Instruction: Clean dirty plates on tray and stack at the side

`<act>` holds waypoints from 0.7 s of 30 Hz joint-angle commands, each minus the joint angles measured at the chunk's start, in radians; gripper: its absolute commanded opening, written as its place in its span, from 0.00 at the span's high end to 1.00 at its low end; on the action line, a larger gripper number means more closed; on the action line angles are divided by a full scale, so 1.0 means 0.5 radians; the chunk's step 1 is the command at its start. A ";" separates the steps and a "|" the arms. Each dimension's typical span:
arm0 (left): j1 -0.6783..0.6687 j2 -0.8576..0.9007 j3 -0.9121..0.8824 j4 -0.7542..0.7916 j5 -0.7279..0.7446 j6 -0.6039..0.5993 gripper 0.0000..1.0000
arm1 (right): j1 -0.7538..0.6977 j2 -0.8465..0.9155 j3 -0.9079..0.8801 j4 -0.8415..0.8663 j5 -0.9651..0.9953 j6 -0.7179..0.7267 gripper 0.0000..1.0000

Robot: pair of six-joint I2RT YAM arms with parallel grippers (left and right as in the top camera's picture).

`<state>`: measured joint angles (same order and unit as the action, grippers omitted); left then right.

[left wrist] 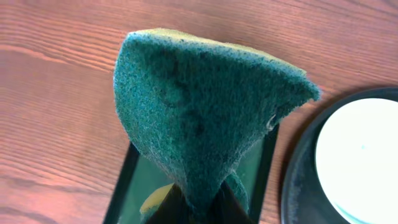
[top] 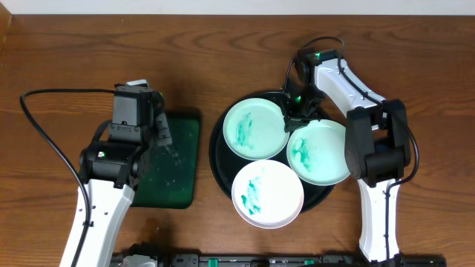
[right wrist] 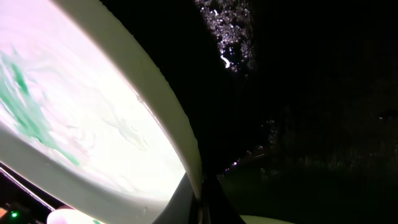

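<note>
Your left gripper [left wrist: 199, 210] is clenched on a sponge [left wrist: 199, 106] over the green tray [top: 182, 167]. Your right gripper [top: 295, 111] pinches the rim of the far plate [top: 254, 128] (teal-smeared, like the near plate [top: 267, 194] and right plate [top: 319, 152]), all three on the black tray [top: 220, 162]

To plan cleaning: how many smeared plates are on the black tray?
3 plates: one at the tray's far left, one right, one nearest the robot. None seems hidden.
</note>
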<state>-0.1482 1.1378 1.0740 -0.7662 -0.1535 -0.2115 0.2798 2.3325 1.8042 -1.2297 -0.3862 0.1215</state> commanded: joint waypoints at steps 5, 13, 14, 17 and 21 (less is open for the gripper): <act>-0.008 -0.031 0.024 0.039 -0.092 0.086 0.93 | -0.021 0.035 -0.027 0.008 0.073 -0.028 0.99; -0.008 -0.031 0.024 0.041 -0.092 0.095 0.93 | -0.021 0.035 -0.027 0.007 0.073 -0.028 0.99; -0.008 -0.031 0.024 0.041 -0.092 0.101 0.93 | -0.021 0.035 -0.027 0.007 0.073 -0.028 0.99; -0.008 -0.031 0.024 0.042 -0.092 0.111 0.93 | -0.021 0.035 -0.027 0.007 0.073 -0.028 0.99; -0.008 -0.031 0.024 0.042 -0.092 0.111 0.93 | -0.021 0.035 -0.027 0.006 0.073 -0.028 0.99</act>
<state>-0.1482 1.1378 1.0740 -0.7536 -0.1722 -0.1749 0.2798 2.3325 1.8042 -1.2297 -0.3862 0.1215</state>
